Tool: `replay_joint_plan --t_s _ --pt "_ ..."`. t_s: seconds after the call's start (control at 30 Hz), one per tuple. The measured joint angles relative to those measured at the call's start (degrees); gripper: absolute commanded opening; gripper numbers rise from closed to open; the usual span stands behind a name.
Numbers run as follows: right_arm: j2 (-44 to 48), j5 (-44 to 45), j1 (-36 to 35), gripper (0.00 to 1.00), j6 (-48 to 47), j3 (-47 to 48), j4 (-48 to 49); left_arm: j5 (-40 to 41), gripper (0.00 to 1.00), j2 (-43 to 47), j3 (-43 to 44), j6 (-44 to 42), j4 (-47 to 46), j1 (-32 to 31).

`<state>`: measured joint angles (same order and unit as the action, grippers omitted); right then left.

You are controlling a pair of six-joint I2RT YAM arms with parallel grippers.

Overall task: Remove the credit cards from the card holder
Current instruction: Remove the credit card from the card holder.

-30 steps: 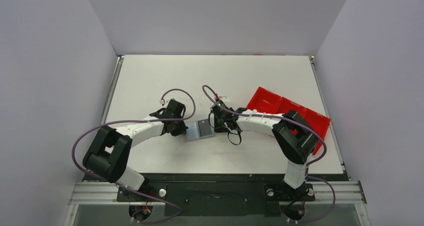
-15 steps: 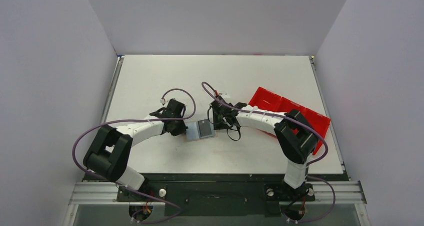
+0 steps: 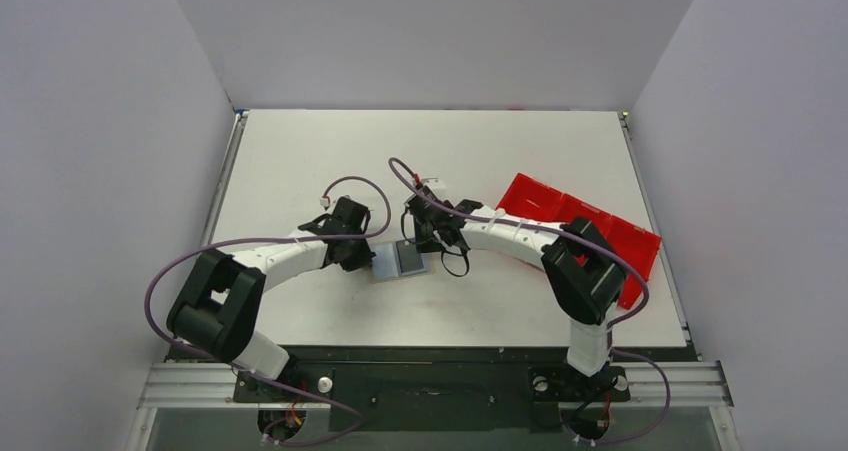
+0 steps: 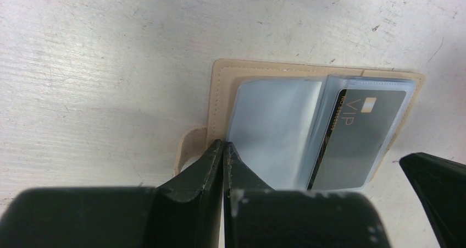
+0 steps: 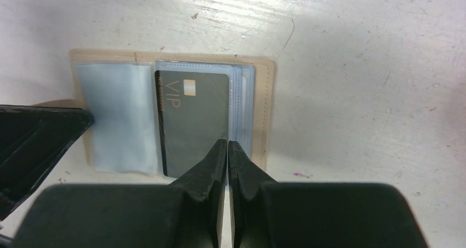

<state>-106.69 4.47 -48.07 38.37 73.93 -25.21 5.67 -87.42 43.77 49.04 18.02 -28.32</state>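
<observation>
The tan card holder (image 3: 385,274) lies open on the white table between the two arms. Its beige rim (image 4: 264,67) frames clear plastic sleeves. A dark grey credit card (image 5: 192,121) printed "VIP" sits in the right-hand sleeve, also seen as the dark card (image 4: 357,138) in the left wrist view. The left-hand sleeve (image 5: 118,116) looks pale blue-grey. My left gripper (image 4: 223,144) is shut, tips down on the holder's left edge by its strap tab. My right gripper (image 5: 227,142) is shut, tips at the dark card's right edge; a grip on it does not show.
A red compartment tray (image 3: 580,221) stands on the table to the right, behind my right arm. The left gripper's dark body (image 5: 33,138) shows at the holder's far side in the right wrist view. Purple cables loop over both arms.
My right gripper has moved left and a little farther back, from beside the holder onto its right half. The left gripper and the holder have stayed put.
</observation>
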Motion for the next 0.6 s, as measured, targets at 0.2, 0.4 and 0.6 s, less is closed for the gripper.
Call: replay_joint_plan --t_s 0.2,0.4,0.6 --pt "-2.7 0.0 -0.2 0.00 0.0 0.0 -0.2 -0.2 0.00 0.0 0.0 0.0 0.0 0.0" --pt "-3.2 0.0 -0.7 0.00 0.0 0.0 -0.3 -0.3 0.00 -0.1 0.0 0.0 -0.1 0.0" --pt "-3.8 0.0 -1.6 0.00 0.0 0.9 -0.3 -0.7 0.00 -0.1 0.0 0.0 -0.1 0.3"
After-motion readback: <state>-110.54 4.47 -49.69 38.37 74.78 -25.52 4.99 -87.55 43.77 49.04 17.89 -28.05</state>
